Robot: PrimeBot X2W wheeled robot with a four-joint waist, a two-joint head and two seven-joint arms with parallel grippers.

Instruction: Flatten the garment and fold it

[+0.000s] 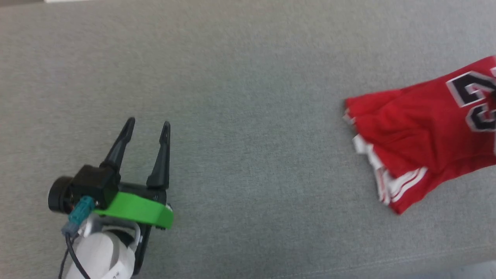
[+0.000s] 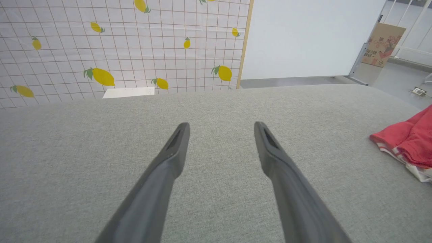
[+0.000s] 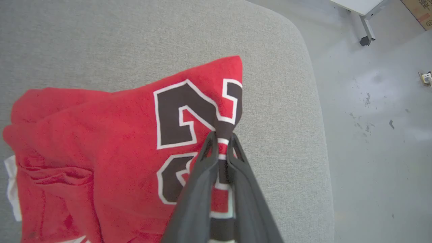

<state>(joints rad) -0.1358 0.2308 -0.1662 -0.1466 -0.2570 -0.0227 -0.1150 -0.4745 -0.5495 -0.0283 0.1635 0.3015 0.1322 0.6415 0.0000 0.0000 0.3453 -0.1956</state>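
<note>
Garment right of left claw

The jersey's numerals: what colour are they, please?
Black, outlined white, on the red jersey; clearest in the right wrist view.

I see a grey fabric surface with the red garment lying bunched toward its right edge.

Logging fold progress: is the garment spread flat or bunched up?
Bunched up. The garment lies in rumpled, overlapping layers, and the right gripper is shut on a pinch of its print.
</note>
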